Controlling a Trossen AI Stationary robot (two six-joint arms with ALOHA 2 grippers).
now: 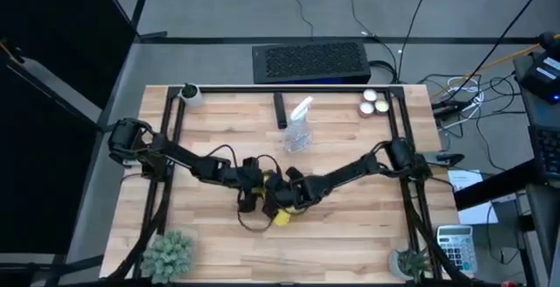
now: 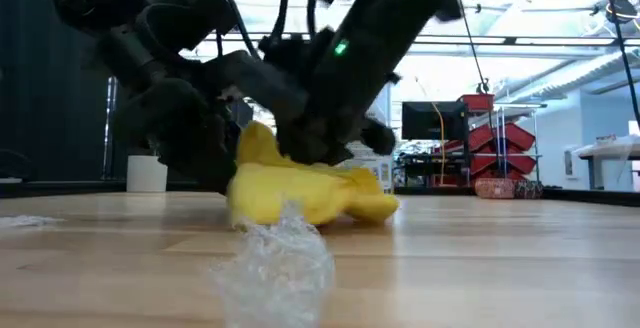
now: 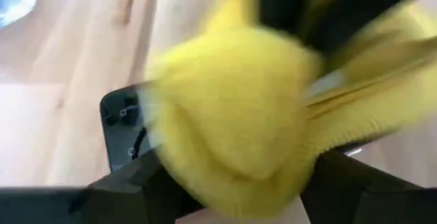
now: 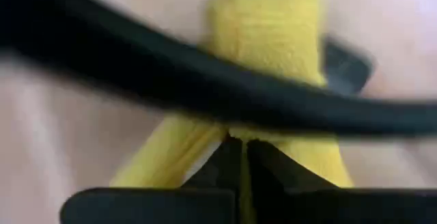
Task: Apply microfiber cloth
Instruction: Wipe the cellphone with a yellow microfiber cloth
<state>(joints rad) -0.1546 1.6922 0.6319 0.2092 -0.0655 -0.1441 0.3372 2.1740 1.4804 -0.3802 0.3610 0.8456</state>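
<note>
Microfiber cloth [image 2: 300, 193] bunched on phone [image 3: 123, 125], centre frame on tabletop [image 2: 500, 258] | my right tool [image 4: 239, 149] pinched shut on it | left tool [image 1: 254, 195] alongside, grip unclear | risk: cable [image 4: 205, 80] snagging, phone dragged.

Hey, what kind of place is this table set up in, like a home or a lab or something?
Probably a robotics lab or workshop. Loose cables trail over the floor beside the wooden table, red storage bins and a monitor stand in the room behind, and both grippers meet at a yellow cloth.
</note>
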